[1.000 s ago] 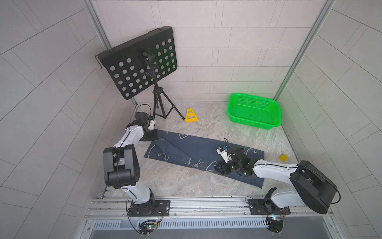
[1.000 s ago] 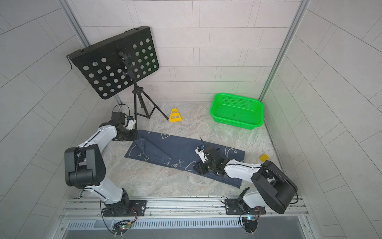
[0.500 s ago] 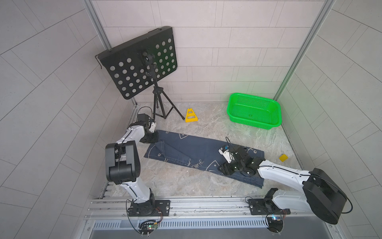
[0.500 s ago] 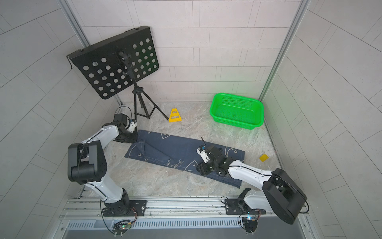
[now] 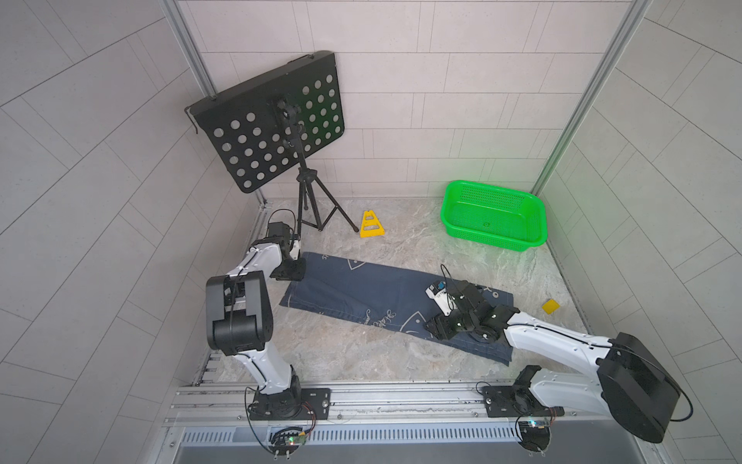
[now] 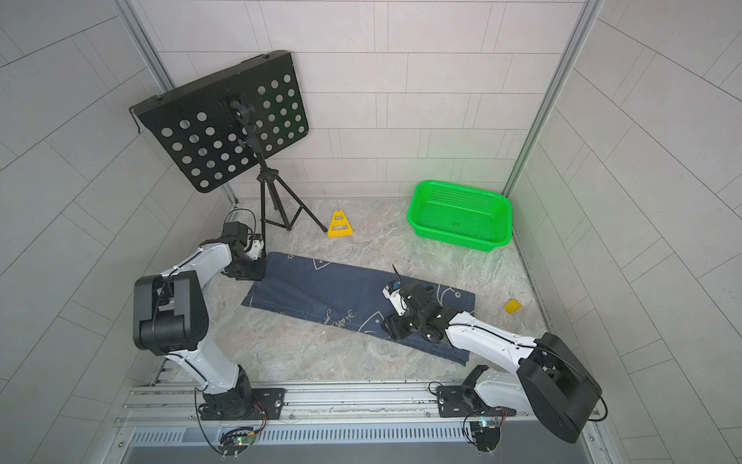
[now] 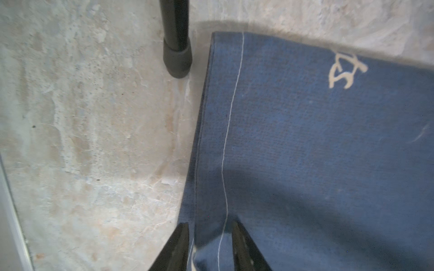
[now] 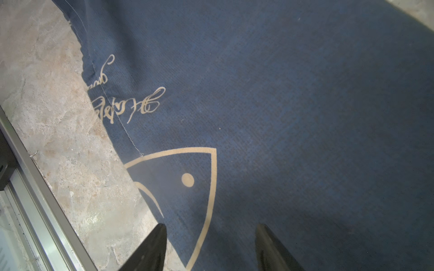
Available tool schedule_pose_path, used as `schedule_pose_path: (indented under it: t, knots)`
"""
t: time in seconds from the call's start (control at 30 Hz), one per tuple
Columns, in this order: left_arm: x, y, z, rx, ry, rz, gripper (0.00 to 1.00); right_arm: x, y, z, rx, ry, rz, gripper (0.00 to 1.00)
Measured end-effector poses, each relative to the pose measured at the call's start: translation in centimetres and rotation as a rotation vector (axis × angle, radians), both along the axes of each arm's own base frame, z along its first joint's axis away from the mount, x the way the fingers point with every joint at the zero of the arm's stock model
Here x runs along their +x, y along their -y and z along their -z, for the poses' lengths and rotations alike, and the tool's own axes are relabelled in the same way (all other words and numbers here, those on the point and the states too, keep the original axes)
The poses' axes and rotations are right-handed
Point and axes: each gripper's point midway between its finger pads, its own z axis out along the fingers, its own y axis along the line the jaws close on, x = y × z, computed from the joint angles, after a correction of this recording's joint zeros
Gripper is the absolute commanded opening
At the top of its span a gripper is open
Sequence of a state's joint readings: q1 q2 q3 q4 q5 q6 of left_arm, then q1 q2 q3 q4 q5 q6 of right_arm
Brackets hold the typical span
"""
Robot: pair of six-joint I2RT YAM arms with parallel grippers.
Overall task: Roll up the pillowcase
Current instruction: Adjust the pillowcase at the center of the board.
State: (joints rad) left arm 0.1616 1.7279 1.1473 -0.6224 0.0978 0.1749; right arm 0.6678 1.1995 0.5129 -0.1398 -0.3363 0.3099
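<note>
We see the pillowcase lying flat and unrolled on the table between both arms. The left gripper has its jaws slightly parted astride the stitched hem at the cloth's left end. The right gripper has its jaws spread wide, released, over a whale drawing.

In both top views we look steeply down from high above the mounting rail, facing the tiled back wall, far enough off to take in the whole pillowcase. Our left wrist camera hangs close over the pillowcase corner beside the tripod foot. Our right wrist camera hangs close over the pillowcase's whale print. All four views share that cloth.
</note>
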Motion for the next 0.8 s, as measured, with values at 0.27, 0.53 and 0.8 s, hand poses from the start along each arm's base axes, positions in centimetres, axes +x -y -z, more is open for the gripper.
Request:
schedule_pose_path:
  t: [0.27,0.53,0.8]
  knots:
    - [0.4,-1.3,-3.1,0.066,0.026,-0.062,0.51,0.0,0.0,-0.2,0.003,0.004,0.001,0.64]
    - [-2.7,0.2,-5.8,0.033,0.007,-0.221,0.51,0.0,0.0,-0.6,0.01,0.017,0.002,0.64]
    - [-8.9,0.5,-2.7,0.015,-0.123,-0.39,0.53,0.0,0.0,-0.5,0.007,0.012,0.001,0.63]
